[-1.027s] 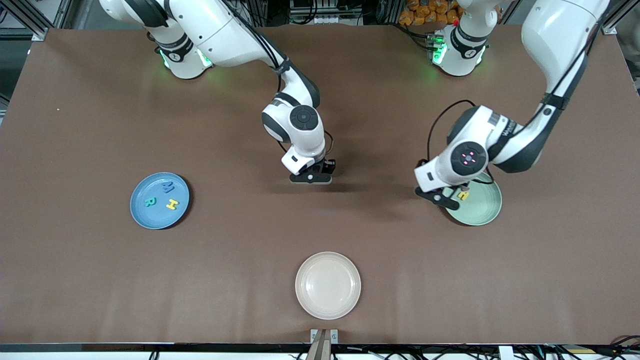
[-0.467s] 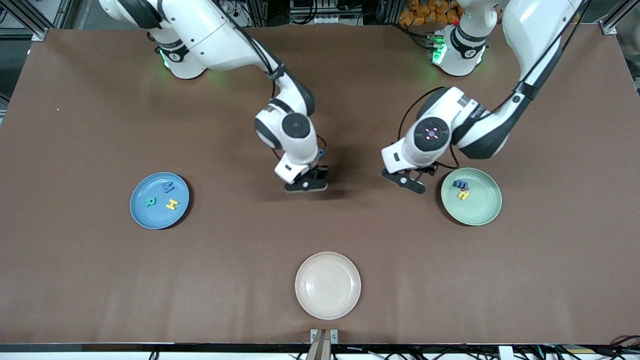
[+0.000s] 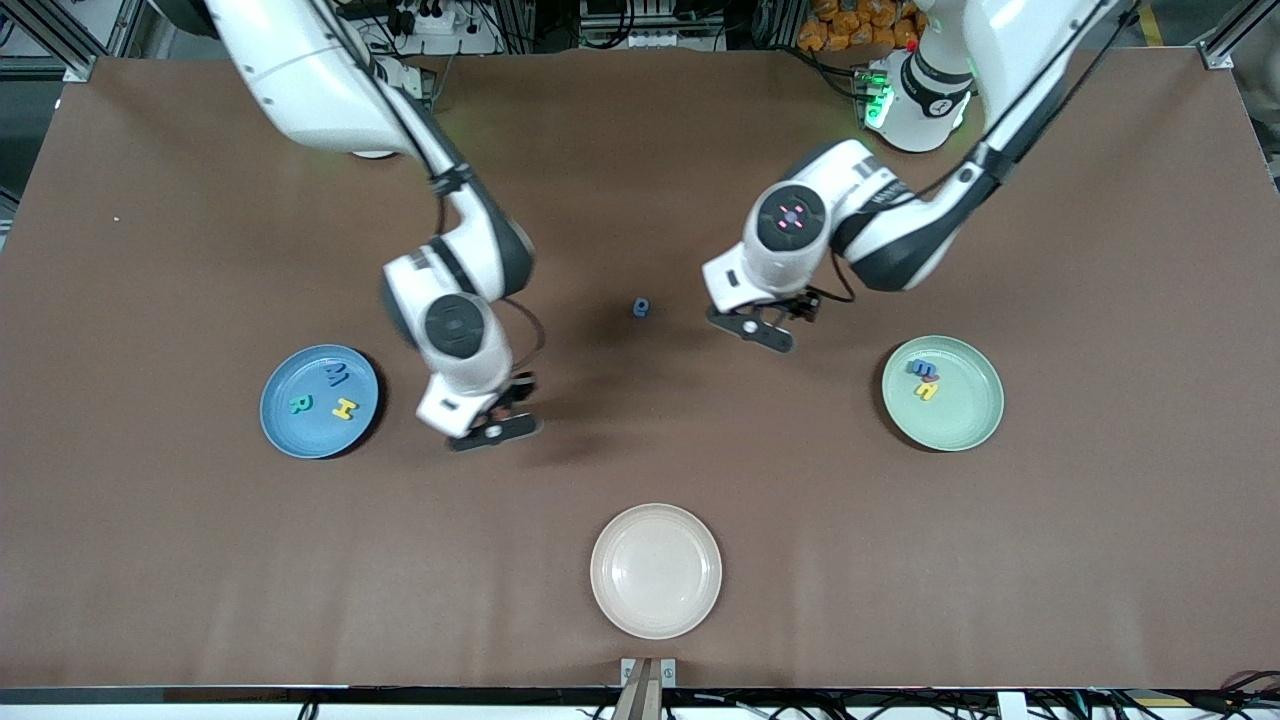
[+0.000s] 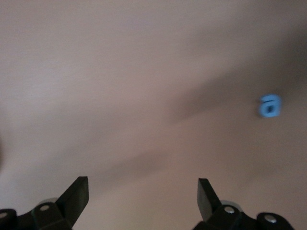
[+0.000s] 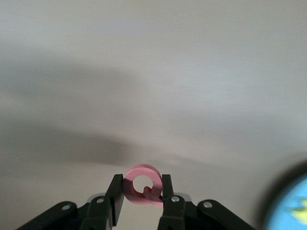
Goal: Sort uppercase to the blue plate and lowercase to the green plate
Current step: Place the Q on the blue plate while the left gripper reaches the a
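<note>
Right gripper (image 3: 487,425) pinches the red Q (image 5: 142,190) over bare table, just beside the blue plate (image 3: 285,432), its sorting target. Left gripper (image 3: 762,325), fingers wide and empty, hangs near the blue a (image 3: 641,307) at mid-table, likely bound for the green plate (image 3: 965,425).

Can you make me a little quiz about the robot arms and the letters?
1. True or false: the right gripper holds the red Q.
2. Which letter lies alone on the table? A) yellow H B) blue a C) green R
3. Fill in: the left gripper is ____.

Key: 1 true. 2 B, the blue a; the H and R lie on the blue plate. 3 open.
</note>
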{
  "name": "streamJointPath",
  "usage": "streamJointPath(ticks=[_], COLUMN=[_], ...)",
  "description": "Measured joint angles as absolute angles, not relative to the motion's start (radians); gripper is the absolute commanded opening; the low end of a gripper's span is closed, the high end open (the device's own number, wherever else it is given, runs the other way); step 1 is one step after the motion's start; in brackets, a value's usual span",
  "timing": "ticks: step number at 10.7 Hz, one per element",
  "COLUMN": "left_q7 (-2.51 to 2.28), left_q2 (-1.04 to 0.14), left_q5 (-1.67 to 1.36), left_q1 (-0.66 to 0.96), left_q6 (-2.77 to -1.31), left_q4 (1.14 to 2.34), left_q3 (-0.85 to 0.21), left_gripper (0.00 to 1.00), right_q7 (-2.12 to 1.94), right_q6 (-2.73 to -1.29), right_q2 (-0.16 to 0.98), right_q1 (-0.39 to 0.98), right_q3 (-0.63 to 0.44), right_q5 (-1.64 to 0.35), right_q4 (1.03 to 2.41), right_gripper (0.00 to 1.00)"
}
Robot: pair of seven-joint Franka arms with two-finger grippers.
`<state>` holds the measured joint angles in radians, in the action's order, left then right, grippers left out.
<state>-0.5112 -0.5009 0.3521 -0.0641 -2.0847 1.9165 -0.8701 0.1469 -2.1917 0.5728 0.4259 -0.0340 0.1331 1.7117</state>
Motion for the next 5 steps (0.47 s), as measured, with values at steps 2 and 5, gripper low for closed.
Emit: streamJointPath(ticks=[2,5], left_q7=[-0.602,-0.704], left_q2=[-0.528,-0.577], left_q5=[0.354,0.386], left_q1=[0.048,0.193], left_q6=[-2.198,-2.308], left_q4=[1.92,1.921], left_q3=[-0.862,-0.791], left_gripper=[0.84,0.71], right_q7=[-0.041,-0.222], right_q6=[-2.188,-2.204], right_q2=[0.515,0.471], right_q1=[0.388,0.288], right_q3=[-0.133,-0.193], right_q5=[0.132,0.129], right_q4=[1.802,1.92], right_gripper=[0.07,0.09])
